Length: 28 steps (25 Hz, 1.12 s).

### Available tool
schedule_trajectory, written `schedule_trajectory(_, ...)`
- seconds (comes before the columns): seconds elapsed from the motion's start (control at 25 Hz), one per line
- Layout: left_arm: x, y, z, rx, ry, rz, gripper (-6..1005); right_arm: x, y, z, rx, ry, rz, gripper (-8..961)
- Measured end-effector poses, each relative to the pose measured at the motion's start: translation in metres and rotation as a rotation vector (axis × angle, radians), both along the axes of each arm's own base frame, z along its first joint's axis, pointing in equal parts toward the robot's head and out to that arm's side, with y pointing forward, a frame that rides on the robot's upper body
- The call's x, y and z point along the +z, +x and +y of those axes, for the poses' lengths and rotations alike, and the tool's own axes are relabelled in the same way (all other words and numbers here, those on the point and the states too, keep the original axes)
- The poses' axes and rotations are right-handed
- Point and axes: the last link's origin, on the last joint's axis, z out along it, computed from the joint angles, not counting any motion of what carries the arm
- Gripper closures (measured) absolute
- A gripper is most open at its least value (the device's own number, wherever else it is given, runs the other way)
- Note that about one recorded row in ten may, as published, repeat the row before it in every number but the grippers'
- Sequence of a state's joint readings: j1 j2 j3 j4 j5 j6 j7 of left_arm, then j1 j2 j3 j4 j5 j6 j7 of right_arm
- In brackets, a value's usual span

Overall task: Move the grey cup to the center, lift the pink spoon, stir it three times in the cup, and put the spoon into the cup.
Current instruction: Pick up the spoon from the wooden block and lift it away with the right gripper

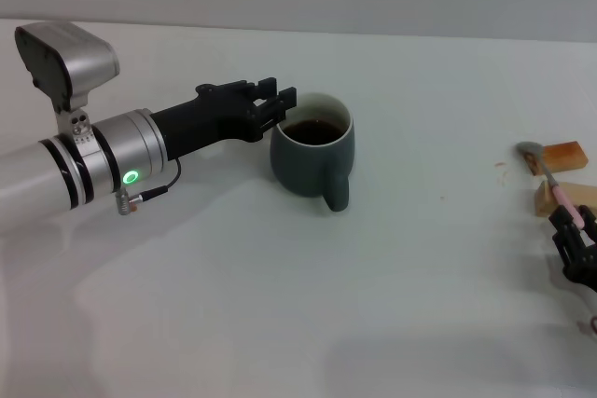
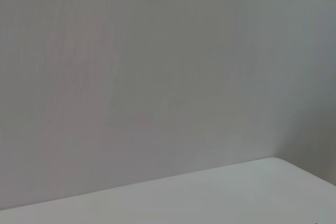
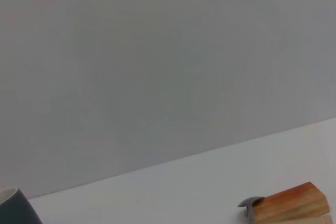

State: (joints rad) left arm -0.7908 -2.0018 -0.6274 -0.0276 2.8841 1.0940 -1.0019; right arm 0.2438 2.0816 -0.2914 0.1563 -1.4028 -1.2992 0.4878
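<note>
The grey cup (image 1: 312, 160) stands near the middle of the table with dark liquid inside and its handle turned toward me. My left gripper (image 1: 278, 100) is at the cup's far left rim and clasps the wall there. The pink spoon (image 1: 560, 191) lies at the far right across two tan wooden blocks, with its silver bowl (image 1: 530, 148) pointing away. My right gripper (image 1: 576, 230) is at the near end of the spoon's handle. The right wrist view shows the cup's edge (image 3: 16, 208) and the spoon's bowl (image 3: 249, 203). The left wrist view shows only wall and table.
Two tan wooden blocks (image 1: 566, 156) (image 1: 558, 199) sit under the spoon at the right edge; one shows in the right wrist view (image 3: 289, 205). The white table (image 1: 280, 305) ends at a grey wall behind.
</note>
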Motion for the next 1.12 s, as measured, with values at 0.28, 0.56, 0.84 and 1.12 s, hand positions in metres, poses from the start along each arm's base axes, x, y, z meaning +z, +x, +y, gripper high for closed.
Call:
schedule_trajectory(0.28,-0.0004,0.0003,0.0003,0.000,0.000,0.001,653,0.0003,-0.0014,0.0030,0.007,0.001,-0.001,692)
schedule_trajectory(0.56,-0.0008,0.0008,0.0013,0.002,0.001,0.005,653,0.0001,-0.0012,0.0047,0.005,-0.002,-0.004,694)
schedule_trajectory(0.84,-0.0010,0.0003,0.0020,0.006,0.003,0.010,653,-0.0007,-0.0003,0.0052,-0.002,-0.008,-0.007,713)
schedule_trajectory(1.12,-0.0014,0.0000,0.0020,0.009,0.003,0.012,653,-0.0010,-0.0002,0.0057,-0.003,-0.010,-0.008,733)
